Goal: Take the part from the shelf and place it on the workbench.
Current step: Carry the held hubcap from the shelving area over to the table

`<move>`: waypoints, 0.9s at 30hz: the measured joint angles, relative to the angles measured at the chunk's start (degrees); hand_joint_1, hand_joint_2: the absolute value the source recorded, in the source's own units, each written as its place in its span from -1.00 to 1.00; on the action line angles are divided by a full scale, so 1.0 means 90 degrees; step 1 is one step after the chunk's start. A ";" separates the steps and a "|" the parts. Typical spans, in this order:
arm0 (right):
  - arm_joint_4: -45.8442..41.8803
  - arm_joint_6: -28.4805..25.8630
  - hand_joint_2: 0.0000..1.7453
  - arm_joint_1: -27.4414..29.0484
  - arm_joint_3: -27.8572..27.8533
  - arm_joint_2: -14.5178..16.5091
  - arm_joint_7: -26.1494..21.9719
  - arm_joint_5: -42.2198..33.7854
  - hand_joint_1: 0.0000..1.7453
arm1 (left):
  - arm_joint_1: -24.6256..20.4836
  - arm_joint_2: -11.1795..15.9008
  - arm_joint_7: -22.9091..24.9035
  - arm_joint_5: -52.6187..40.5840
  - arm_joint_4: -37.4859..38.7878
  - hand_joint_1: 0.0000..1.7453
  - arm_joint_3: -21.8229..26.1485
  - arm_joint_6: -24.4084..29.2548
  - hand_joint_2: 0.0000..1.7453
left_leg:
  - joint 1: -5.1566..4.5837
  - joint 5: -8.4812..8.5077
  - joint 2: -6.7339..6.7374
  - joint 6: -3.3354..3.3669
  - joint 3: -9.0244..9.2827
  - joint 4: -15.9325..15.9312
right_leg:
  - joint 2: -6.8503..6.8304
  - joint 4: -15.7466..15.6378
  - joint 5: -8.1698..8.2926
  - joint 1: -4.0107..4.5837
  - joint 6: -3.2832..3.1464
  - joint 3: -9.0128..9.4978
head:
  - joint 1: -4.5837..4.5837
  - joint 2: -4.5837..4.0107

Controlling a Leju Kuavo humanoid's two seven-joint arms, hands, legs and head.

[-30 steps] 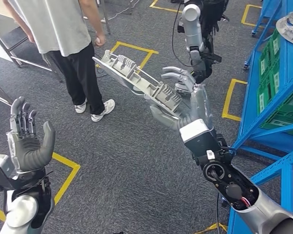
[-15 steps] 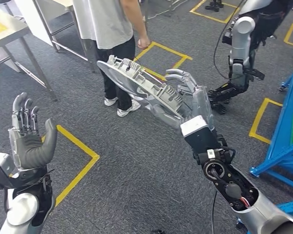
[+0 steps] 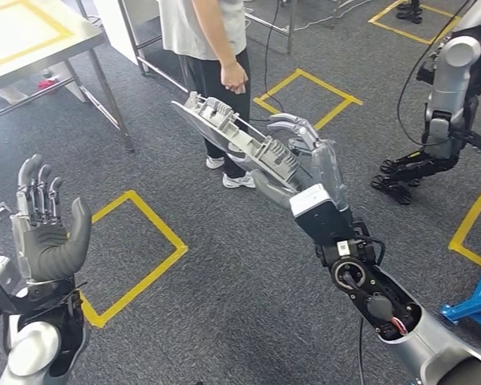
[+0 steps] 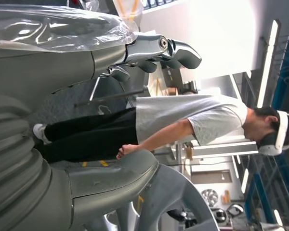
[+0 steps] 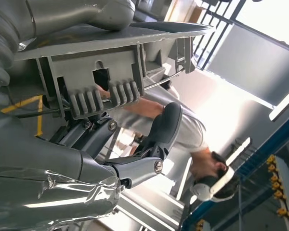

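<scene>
The part [image 3: 235,136] is a round grey plate with a ribbed back, held out tilted over the carpet in the head view. My right hand [image 3: 305,164] grips its near end, thumb under it and fingers curled over the top edge. The right wrist view shows the part [image 5: 110,57] from beneath, with my thumb against its flat side and my fingers [image 5: 161,132] by its ribs. My left hand [image 3: 44,224] is raised at the lower left, palm toward me, fingers apart, holding nothing. The left wrist view shows that left hand [image 4: 81,120] spread.
A person [image 3: 216,48] in a grey shirt and black trousers stands just beyond the part's far end. A workbench [image 3: 38,40] with yellow tape stands at the upper left. Another robot [image 3: 450,96] is at the upper right. Yellow floor squares [image 3: 135,257] mark the carpet.
The whole view has swung left: the blue shelf has almost left the picture and the workbench has come in at upper left. My right hand still holds the part; my left hand stays raised.
</scene>
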 joint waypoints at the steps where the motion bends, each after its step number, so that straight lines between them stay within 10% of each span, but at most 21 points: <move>1: 0.0006 -0.0001 1.00 0.0004 -0.0001 0.0000 0.0018 0.0009 1.00 | -0.0001 0.0001 0.0004 0.0008 0.0001 -1.00 -0.0001 -0.0015 1.00 | 0.0013 0.0123 0.0025 -0.0008 0.0053 -0.0124 | -0.0076 0.0001 -0.0012 0.0000 0.0007 0.0009 | -0.0027 0.0000; 5: 0.0011 0.0015 1.00 -0.0009 -0.0019 0.0000 0.0069 0.0031 1.00 | -0.0087 -0.0012 0.0009 0.0022 0.0001 -1.00 -0.0002 -0.0028 1.00 | -0.0036 0.0748 0.0443 0.0108 0.0882 -0.1692 | -0.0324 0.0008 -0.0102 0.0048 0.0111 0.0089 | -0.0094 0.0000; 8: 0.0047 0.0051 1.00 -0.0038 -0.0030 0.0012 0.0084 0.0024 1.00 | -0.0143 -0.0022 0.0026 0.0039 0.0000 -1.00 -0.0002 -0.0012 1.00 | -0.0084 0.0721 0.0333 0.0278 0.0949 -0.1833 | -0.0496 0.0001 -0.0176 0.0081 0.0217 0.0152 | -0.0045 0.0000; 11: 0.0104 0.0061 1.00 -0.0050 -0.0030 0.0027 0.0086 -0.0021 1.00 | -0.0168 -0.0026 0.0034 0.0052 -0.0001 -1.00 -0.0003 -0.0002 1.00 | -0.0042 0.0723 0.0118 0.0405 0.1015 -0.1884 | -0.0173 0.0432 -0.0491 0.0028 0.0288 -0.0011 | 0.0018 0.0000; 15: 0.0194 0.0062 1.00 -0.0008 -0.0021 0.0036 0.0085 -0.0060 1.00 | -0.0185 -0.0041 0.0041 0.0065 0.0002 -1.00 -0.0003 -0.0002 1.00 | -0.0053 0.0701 -0.0205 0.0476 0.1045 -0.1877 | 0.0211 0.1976 -0.0988 0.0033 0.0297 -0.0838 | 0.0151 0.0000; 19: 0.0305 0.0073 1.00 -0.0003 0.0000 0.0047 0.0064 -0.0068 1.00 | -0.0215 -0.0041 0.0049 0.0084 0.0003 -1.00 -0.0003 -0.0001 1.00 | -0.0059 0.0651 -0.0581 0.0432 0.1075 -0.1813 | 0.0533 0.0795 -0.0094 -0.0002 0.0229 -0.0483 | 0.0250 0.0000; 21: 0.0346 0.0079 1.00 -0.0024 0.0011 0.0059 0.0045 -0.0068 1.00 | -0.0236 -0.0041 0.0054 0.0093 0.0005 -1.00 -0.0004 0.0000 1.00 | -0.0037 0.0652 -0.0738 0.0365 0.0999 -0.1762 | 0.0788 0.0279 0.0051 -0.0017 0.0198 -0.0260 | 0.0259 0.0000; 23: 0.0376 0.0089 1.00 -0.0037 0.0026 0.0082 0.0042 -0.0068 1.00 | -0.0237 -0.0038 0.0063 0.0102 0.0007 -1.00 -0.0007 0.0000 1.00 | -0.0004 0.0698 -0.0898 0.0278 0.0919 -0.1762 | 0.0733 0.0183 0.0001 -0.0006 0.0168 -0.0195 | 0.0254 0.0000; 25: 0.0396 0.0092 1.00 -0.0050 0.0033 0.0102 0.0069 -0.0070 1.00 | -0.0241 -0.0026 0.0082 0.0101 0.0002 -1.00 -0.0008 0.0012 1.00 | -0.0020 0.0644 -0.0769 0.0205 0.0849 -0.1660 | 0.0557 0.0123 0.0024 -0.0018 0.0104 -0.0144 | 0.0230 0.0000; 27: 0.0405 0.0087 1.00 -0.0059 0.0036 0.0113 0.0093 -0.0073 1.00 | -0.0269 -0.0012 0.0112 0.0102 -0.0002 -1.00 -0.0008 0.0030 1.00 | -0.0039 0.0354 -0.0334 0.0148 0.0551 -0.1082 | 0.0373 0.0070 0.0040 -0.0029 0.0042 -0.0097 | 0.0139 0.0000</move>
